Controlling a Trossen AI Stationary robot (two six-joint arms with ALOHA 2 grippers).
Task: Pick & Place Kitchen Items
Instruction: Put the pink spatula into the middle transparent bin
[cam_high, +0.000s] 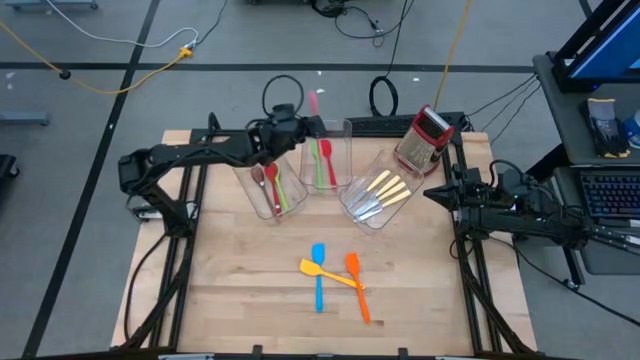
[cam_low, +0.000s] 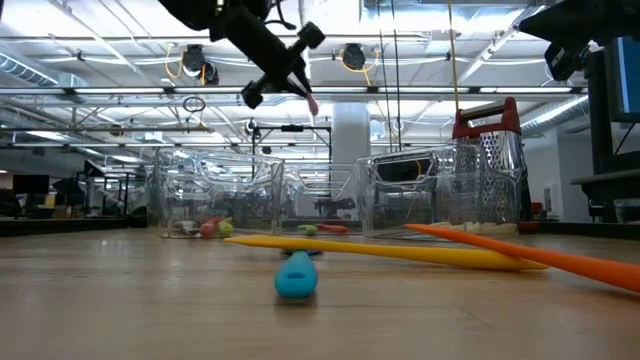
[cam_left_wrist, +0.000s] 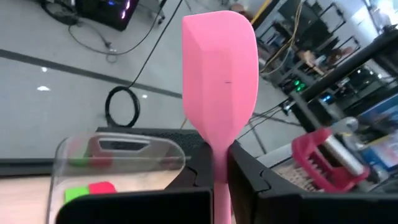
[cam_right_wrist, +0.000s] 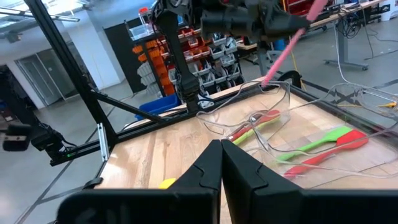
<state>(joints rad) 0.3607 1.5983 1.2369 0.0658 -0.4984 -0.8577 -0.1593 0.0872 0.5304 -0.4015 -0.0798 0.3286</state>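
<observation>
- While the left gripper (cam_high: 297, 127) is clamped on the pink spatula (cam_left_wrist: 221, 68), its long axis runs crosswise to the fingers.
- Just below those fingers sits the middle bin (cam_high: 335, 135), already holding green and red spatulas.
- Farther off, the right gripper (cam_high: 437, 193) waits, pinched empty.

Showing pink on spatula (cam_left_wrist: 221, 81) in dark left gripper (cam_high: 300, 127); blue spatula (cam_high: 319, 275), yellow spatula (cam_high: 325, 271) & orange spatula (cam_high: 357, 287) lying on pale wood table (cam_high: 240, 290); red & green utensils (cam_high: 323, 160) sitting in clear bins (cam_high: 335, 150); cream-handled cutlery (cam_high: 385, 190) w/ silver ends; grater (cam_high: 425, 135) showing red & silver
</observation>
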